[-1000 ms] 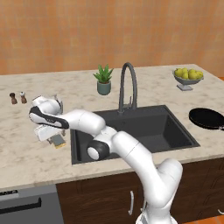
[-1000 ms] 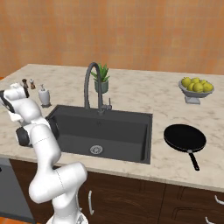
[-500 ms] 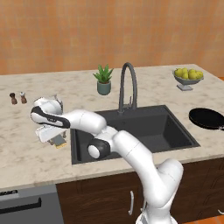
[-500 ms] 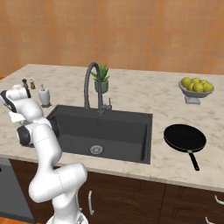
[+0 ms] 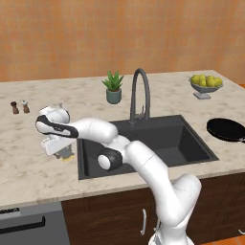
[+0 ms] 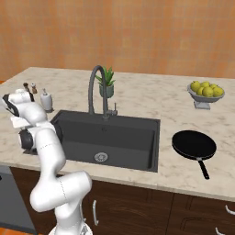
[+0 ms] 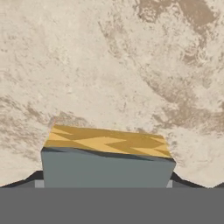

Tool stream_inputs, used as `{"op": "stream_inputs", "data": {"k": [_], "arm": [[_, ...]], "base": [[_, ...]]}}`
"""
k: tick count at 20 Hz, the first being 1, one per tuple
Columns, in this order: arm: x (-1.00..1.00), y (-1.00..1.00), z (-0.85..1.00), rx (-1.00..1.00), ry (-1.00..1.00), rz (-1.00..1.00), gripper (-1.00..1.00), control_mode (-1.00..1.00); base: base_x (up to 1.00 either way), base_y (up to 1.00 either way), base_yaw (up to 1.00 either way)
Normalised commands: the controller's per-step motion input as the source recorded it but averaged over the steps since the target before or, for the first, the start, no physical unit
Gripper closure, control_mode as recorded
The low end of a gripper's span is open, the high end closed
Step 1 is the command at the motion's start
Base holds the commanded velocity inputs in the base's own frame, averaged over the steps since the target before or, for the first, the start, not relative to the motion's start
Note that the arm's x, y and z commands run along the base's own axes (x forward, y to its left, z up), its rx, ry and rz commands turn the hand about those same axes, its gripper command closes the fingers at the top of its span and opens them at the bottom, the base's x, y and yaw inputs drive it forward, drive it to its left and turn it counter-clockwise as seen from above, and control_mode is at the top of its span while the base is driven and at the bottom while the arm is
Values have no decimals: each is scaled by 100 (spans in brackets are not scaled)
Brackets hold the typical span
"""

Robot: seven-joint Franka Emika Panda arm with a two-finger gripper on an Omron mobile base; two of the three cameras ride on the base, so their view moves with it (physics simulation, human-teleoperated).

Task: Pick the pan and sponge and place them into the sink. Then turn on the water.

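So the arm is bent way over to the left of the sink [image 5: 143,139], with the tool [image 5: 61,152] down low on the counter [image 5: 28,167] just off the sink's left edge. It's sitting right over the sponge [image 7: 107,159]. From the hand view you get the yellow body and the grey-green face of it right up between the fingertips, which peek out on both sides at the bottom. The fingers stand either side of the sponge, but honestly I can't tell if they're actually pressing on it or just bracketing it, and the sponge looks like it's resting on the counter.

The pan [image 6: 194,145] is over on the right side of the counter, just beside the sink's right edge, handle pointing toward the front edge. The sink has nothing in it, just the drain [image 6: 101,157] in the floor. The faucet [image 5: 140,95] arches up from the back edge of the sink.

Other stuff: a small potted plant [image 5: 113,87] behind the faucet, a fruit bowl [image 5: 206,84] near the back right corner, and salt and pepper shakers [image 5: 19,106] along the left end.
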Motion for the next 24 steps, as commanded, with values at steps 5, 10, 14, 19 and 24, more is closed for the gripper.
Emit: {"op": "stream_inputs", "data": {"k": [5,10,14,19,24], "arm": [[-73,-66,-1,39,-23,9,100,-100],[-100,-99,20,48,-21,12,100,-100],[-100,-100,12,43,-24,14,100,-100],[-100,-81,51,37,-8,9,100,-100],[-95,-55,98,26,1,5,100,-100]], "base": [[0,0,0],[0,0,0],[0,0,0],[0,0,0],[0,0,0]]}}
